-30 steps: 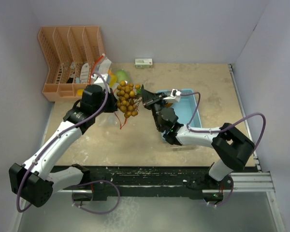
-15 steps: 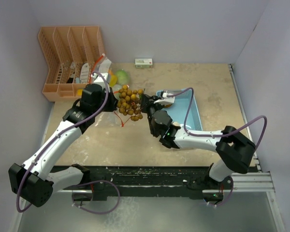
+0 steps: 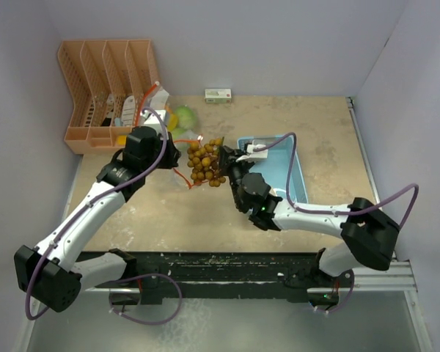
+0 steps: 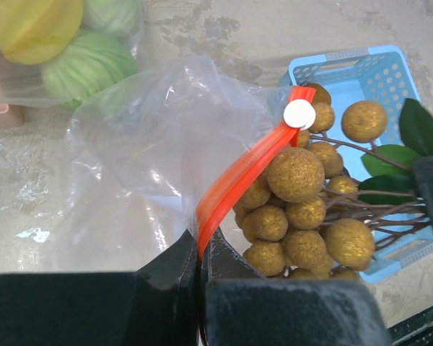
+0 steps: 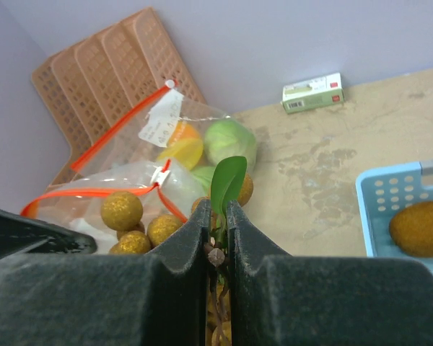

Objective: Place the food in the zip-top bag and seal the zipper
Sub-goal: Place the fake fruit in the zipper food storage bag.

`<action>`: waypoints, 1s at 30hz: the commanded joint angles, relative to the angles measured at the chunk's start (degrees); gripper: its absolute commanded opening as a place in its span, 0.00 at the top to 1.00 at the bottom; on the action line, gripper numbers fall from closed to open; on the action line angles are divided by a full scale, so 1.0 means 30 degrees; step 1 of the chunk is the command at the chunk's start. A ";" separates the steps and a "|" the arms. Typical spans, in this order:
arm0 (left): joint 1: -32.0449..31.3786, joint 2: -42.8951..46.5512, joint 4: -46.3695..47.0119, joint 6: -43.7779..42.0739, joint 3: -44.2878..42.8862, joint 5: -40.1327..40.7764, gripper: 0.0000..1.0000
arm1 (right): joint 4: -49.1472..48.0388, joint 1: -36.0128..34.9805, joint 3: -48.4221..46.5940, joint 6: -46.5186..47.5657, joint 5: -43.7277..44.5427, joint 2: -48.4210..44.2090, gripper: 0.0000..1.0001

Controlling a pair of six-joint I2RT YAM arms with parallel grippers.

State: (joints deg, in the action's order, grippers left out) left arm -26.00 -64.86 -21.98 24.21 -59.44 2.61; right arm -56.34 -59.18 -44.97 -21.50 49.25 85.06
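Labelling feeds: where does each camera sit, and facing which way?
Top external: above, behind the robot, looking down on the beige table; left arm and right arm show.
Left wrist: faces the light blue tray; left gripper pinches the clear zip-top bag.
Right wrist: faces the peach slotted rack; right gripper clamps the bunch of small brown balls.
Both wrist views share bunch and bag.

I log the bunch of small brown balls (image 3: 205, 163) further right than a second ago, closer to the blue tray (image 3: 299, 176), and bunched tighter. The right gripper (image 3: 225, 156) has shifted with it, and its arm now lies flatter along the desk's near edge.
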 commanded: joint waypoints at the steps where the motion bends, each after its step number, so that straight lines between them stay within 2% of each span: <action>1: -0.0035 0.0090 0.1164 -0.0279 -0.0253 0.0042 1.00 | -0.0374 -0.0020 -0.0812 0.2560 -0.1544 -0.0779 1.00; 3: -0.0050 -0.0103 0.1545 -0.0117 -0.0192 -0.0601 1.00 | -0.1183 -0.0020 -0.1361 0.3939 -0.2607 -0.0367 1.00; 8: -0.0035 -0.0812 0.1529 -0.0114 -0.0508 -0.1289 1.00 | 0.0387 -0.0018 -0.3563 0.3913 -0.5190 0.0179 1.00; 14: -0.0039 -0.0768 0.1656 -0.0145 -0.0240 -0.1407 1.00 | 0.0690 -0.0020 -0.4823 0.3800 -0.7265 -0.0018 1.00; 19: -0.0035 -0.0908 0.2125 0.0172 0.0030 -0.2013 1.00 | 0.0582 -0.0020 -0.5735 0.1963 -0.5665 0.0817 1.00; 22: -0.0057 -0.0887 0.2120 0.0196 0.0050 -0.2182 1.00 | 0.1960 -0.0020 -0.6893 0.0878 -0.4552 0.1724 1.00; 28: -0.0039 -0.0499 0.2011 0.0186 0.0321 -0.2044 1.00 | 0.4775 -0.0020 -0.9440 -0.0465 -0.4362 0.3168 1.00; 30: -0.0035 -0.0391 0.1912 0.0163 0.0277 -0.2014 1.00 | 0.4767 -0.0020 -0.9390 -0.0343 -0.4083 0.3382 1.00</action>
State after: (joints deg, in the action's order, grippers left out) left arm -25.80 -67.59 -18.98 24.45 -58.52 -0.82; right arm -43.97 -58.78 -69.69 -18.61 36.14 94.37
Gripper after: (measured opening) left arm 0.004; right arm 0.117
